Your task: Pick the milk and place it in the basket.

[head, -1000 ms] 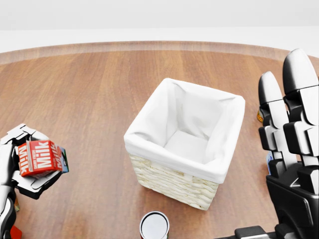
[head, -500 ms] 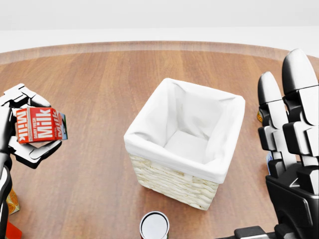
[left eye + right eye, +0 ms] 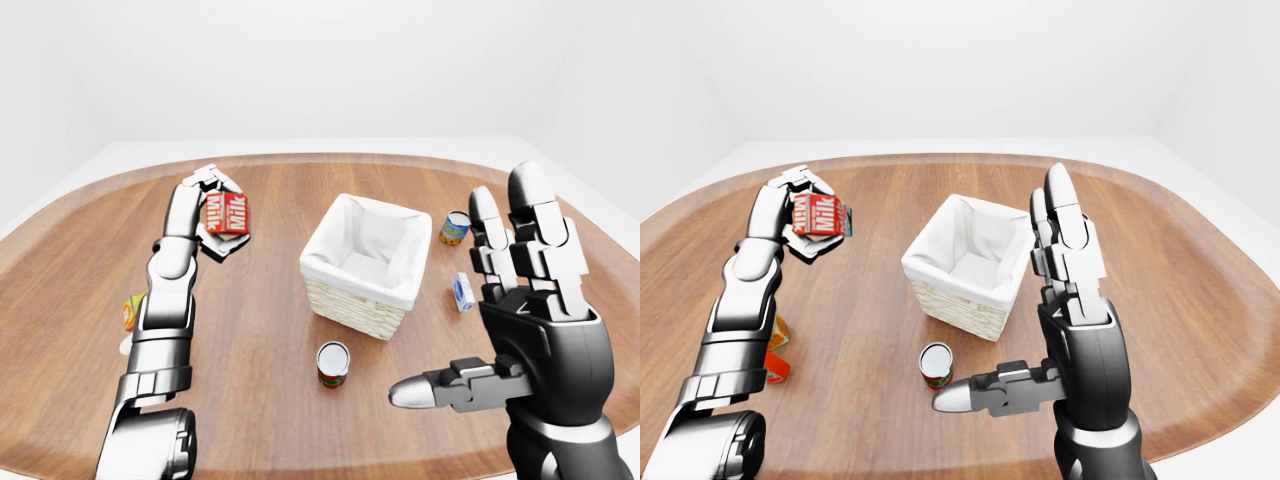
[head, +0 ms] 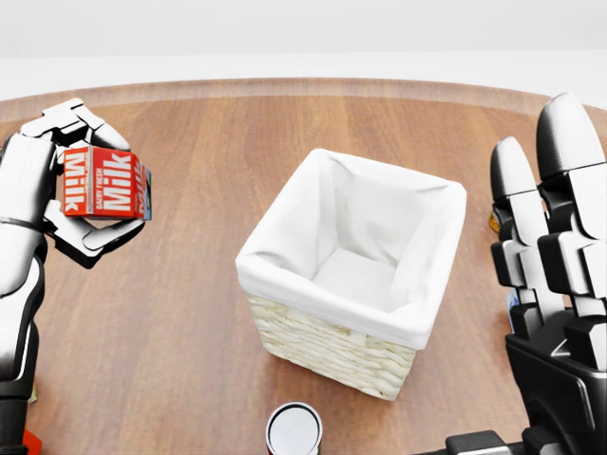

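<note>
Milk (image 4: 104, 183) sits tight in my left hand (image 4: 68, 180), up off the table (image 4: 190, 313). My fingers (image 4: 59, 116) curl around the red carton from the top and from underneath, so it is pinched in the middle of my hand with the word "Milk" showing. In the head view the carton is at the left, well apart from the basket (image 4: 356, 265), which stands in the middle of the brown wooden table. The basket is woven and has a white cloth inside it. My right hand (image 3: 525, 300) is up at the right side of the views, with its fingers straight and spread and its thumb sticking out to the side, holding nothing. A can (image 3: 333, 363) with a red label stands on the table just below the basket in the left-eye view. Another can (image 3: 455, 228) and a small white and blue box (image 3: 462, 291) sit to the right of the basket. Something small and orange (image 3: 130, 311) lies by my left arm.
</note>
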Robot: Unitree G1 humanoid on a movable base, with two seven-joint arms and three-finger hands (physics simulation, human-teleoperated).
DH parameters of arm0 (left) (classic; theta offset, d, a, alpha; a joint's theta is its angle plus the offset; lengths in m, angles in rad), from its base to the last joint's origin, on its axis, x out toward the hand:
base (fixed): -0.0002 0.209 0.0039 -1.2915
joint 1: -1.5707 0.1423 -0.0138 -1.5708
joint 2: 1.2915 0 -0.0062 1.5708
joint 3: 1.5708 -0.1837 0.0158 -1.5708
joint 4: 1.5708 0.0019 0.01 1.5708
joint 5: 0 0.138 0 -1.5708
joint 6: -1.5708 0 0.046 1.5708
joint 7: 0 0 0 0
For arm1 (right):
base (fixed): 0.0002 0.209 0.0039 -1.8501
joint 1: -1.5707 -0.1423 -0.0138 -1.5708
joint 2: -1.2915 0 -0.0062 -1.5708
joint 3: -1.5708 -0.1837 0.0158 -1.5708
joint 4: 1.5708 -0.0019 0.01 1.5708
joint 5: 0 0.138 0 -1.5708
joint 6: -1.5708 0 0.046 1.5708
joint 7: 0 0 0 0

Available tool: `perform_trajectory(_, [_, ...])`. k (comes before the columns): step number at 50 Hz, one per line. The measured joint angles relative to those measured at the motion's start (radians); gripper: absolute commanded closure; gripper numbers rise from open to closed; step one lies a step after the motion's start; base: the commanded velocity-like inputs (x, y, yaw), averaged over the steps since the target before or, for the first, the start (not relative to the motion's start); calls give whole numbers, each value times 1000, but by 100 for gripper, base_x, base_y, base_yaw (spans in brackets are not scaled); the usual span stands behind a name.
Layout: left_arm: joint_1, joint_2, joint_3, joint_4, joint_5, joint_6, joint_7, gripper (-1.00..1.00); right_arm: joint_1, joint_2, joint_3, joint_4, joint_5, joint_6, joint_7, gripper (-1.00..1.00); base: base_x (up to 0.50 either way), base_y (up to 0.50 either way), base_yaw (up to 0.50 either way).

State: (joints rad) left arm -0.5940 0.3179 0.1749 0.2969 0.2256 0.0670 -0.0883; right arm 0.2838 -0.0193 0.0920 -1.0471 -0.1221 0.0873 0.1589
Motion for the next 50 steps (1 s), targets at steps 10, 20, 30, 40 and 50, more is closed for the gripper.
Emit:
perform_trajectory(10, [-73,-25,-34,-17,39,20,-24,100,-1,0,-3,0,1,0,0,-100,0,0,0])
perform_trajectory(20, [-134,-57,-65,-43,74,20,-46,100,-1,0,-6,0,4,0,0,-100,0,0,0])
perform_trajectory(30, [-178,-91,-91,-66,102,20,-65,100,0,-1,-9,0,6,0,1,-100,0,0,0])
perform_trajectory(40, [-204,-126,-116,-82,130,20,-79,100,0,0,-12,0,8,0,1,-100,0,0,0])
perform_trajectory(50, [-212,-158,-132,-72,146,20,-88,100,0,0,-13,0,9,0,2,-100,0,0,0])
